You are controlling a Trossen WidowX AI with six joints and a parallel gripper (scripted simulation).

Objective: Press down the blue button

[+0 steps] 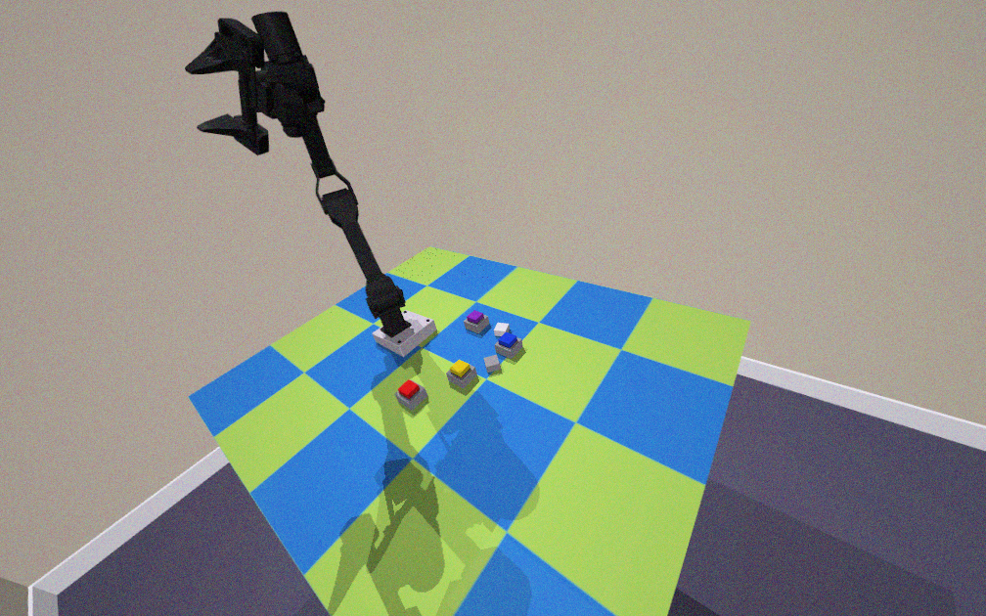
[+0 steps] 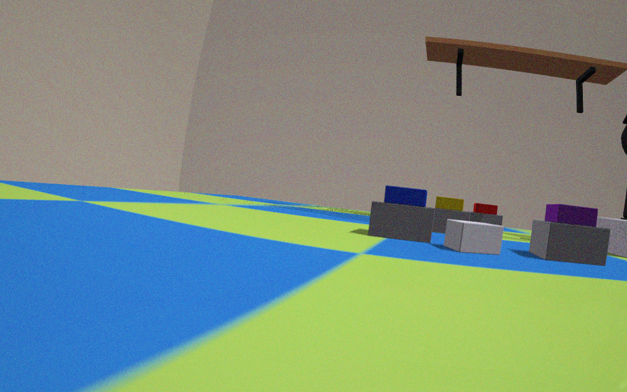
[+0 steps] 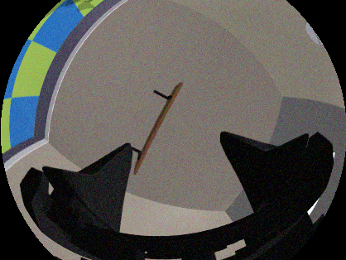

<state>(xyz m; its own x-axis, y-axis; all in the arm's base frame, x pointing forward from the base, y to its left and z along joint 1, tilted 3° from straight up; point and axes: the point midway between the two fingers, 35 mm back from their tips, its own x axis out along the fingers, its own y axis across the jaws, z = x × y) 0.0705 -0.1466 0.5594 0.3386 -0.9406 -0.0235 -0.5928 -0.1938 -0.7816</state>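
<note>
Nothing is pressed yet: your jaws (image 1: 221, 94) hang spread wide and empty, with the blue button (image 1: 508, 339) far below them on the bench (image 1: 640, 464).

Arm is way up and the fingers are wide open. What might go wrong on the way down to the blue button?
1. A white block and a grey block sit right beside the blue button; the open gripper could clip either one.
2. The purple button and yellow button stand nearby, so a small aiming error may press the wrong one.
3. The wrist view faces the wall, not the buttons.
</note>
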